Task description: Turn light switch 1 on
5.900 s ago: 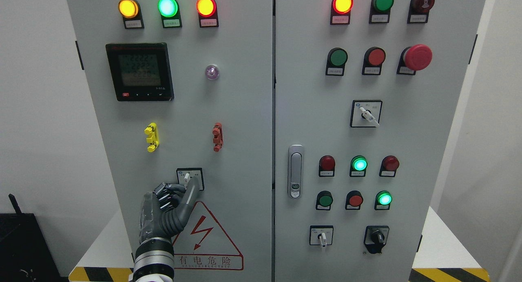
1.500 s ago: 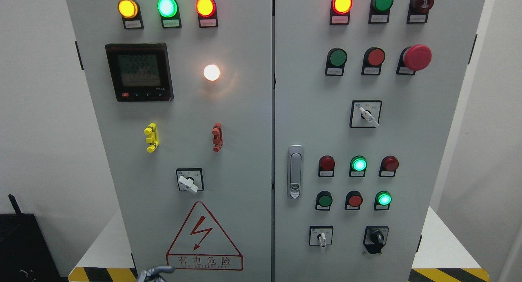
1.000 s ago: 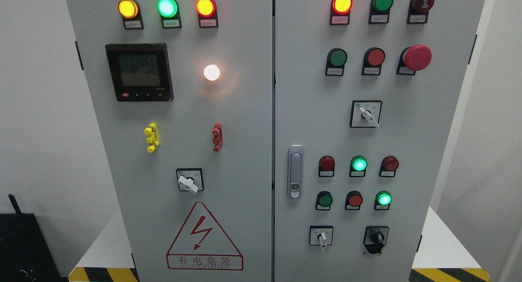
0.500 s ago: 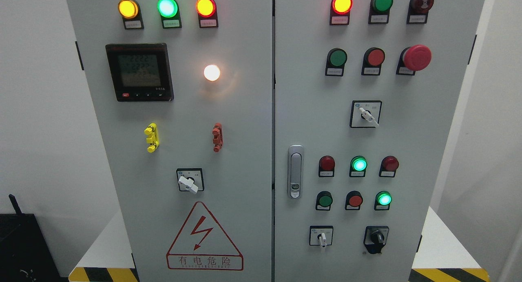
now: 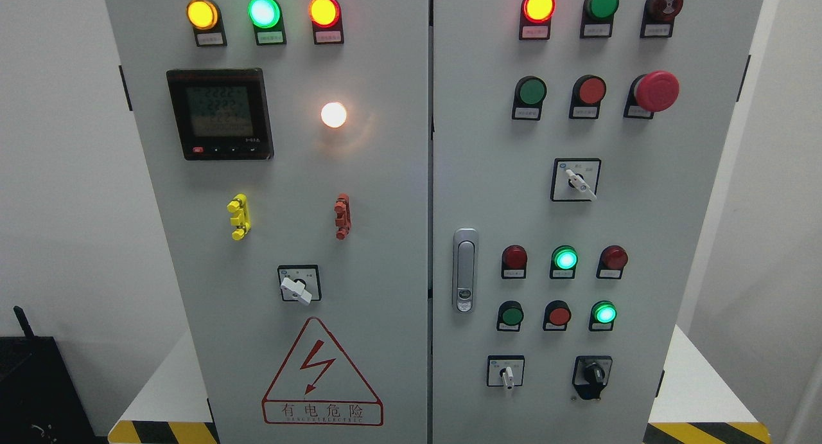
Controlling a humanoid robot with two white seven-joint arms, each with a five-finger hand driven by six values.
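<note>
A white rotary switch (image 5: 297, 288) sits in a black-framed plate on the left door of the grey cabinet (image 5: 385, 206). Its lever points down to the right. The round lamp (image 5: 333, 114) above it, right of the black meter (image 5: 220, 113), glows bright white. Neither of my hands shows in the head view.
Lit yellow, green and red lamps run along the top of the left door. The right door carries push buttons, a red mushroom button (image 5: 656, 90), further rotary switches (image 5: 576, 180) and a door handle (image 5: 465, 270). A black box (image 5: 38, 392) stands at the lower left.
The left hand was on the switch with the lamp dark; the lever is now turned and the lamp lit. The hand sank out at the bottom edge. Nothing changed in the last second.
</note>
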